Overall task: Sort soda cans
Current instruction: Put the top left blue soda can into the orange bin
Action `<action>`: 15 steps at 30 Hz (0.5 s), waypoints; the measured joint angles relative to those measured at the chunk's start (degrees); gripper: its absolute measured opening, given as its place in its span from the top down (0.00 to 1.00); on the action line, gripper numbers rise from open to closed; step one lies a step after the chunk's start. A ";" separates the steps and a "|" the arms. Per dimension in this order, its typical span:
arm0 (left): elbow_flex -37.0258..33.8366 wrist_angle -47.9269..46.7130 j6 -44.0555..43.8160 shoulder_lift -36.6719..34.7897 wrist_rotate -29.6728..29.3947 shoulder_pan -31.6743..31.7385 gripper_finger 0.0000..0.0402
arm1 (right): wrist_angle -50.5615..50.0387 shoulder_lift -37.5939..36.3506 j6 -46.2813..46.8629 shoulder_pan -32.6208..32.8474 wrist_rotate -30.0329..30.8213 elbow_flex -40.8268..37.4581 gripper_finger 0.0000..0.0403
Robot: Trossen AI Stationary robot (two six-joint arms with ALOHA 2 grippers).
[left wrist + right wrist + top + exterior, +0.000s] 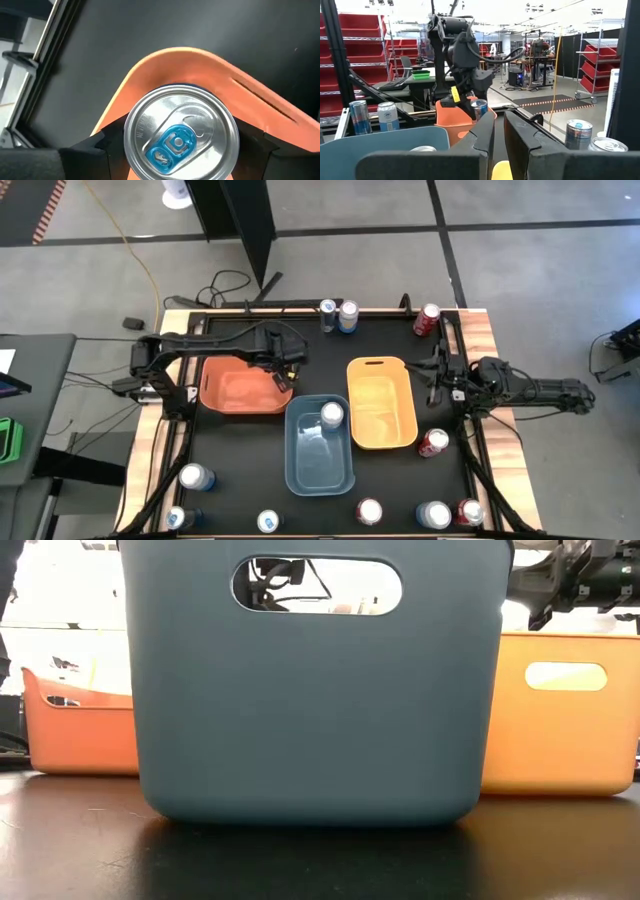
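My left gripper [287, 370] is shut on a soda can [180, 132] with a silver top and a blue tab. It holds the can over the far right corner of the orange bin [240, 388]. The right wrist view shows that gripper [470, 105] and the can [479, 109] above the bin's rim. My right gripper [435, 370] waits open at the table's right side, holding nothing. One can [331, 414] stands inside the blue bin [318, 470]. Several more cans stand on the table. My left gripper pinches the can's side wall just below the top rim [131, 145], one finger [100, 147] on each opposite side. The fingers come from above, slanting down. The can stays upright with its top up, above the orange bin's corner [150, 70]; its lower end is hidden.
A yellow bin [381, 402] stands right of the blue one. Two cans [338, 313] and a red can [428, 320] stand at the far edge, another red can [433, 442] by the yellow bin, and several cans [369, 511] along the near edge.
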 joint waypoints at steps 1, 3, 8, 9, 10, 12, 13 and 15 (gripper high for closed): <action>-0.33 0.79 0.00 -0.02 0.04 -0.02 0.40 | 0.00 -0.01 -0.01 0.10 -0.01 0.00 0.85; -1.30 1.91 0.52 -0.02 0.15 0.05 0.40 | 0.00 0.01 -0.03 0.10 -0.01 0.00 0.85; -3.14 5.55 2.84 0.00 0.89 0.16 0.40 | 0.02 -0.01 -0.03 0.10 -0.01 0.00 0.85; -3.40 6.23 3.16 -0.01 0.95 0.16 0.40 | 0.02 -0.01 -0.03 0.10 0.00 -0.01 0.85; -3.68 6.75 3.46 -0.04 0.96 0.16 0.40 | 0.02 -0.01 -0.03 0.09 -0.01 0.00 0.85; -4.47 7.63 4.01 -0.04 1.02 0.36 0.40 | 0.02 -0.01 -0.05 0.09 -0.01 0.00 0.85; -4.95 8.09 4.09 -0.04 1.17 0.50 0.40 | 0.02 0.01 -0.05 0.07 -0.01 0.00 0.85; -5.97 9.07 4.10 -0.10 1.58 0.97 0.40 | 0.02 -0.01 -0.07 0.07 -0.01 0.00 0.85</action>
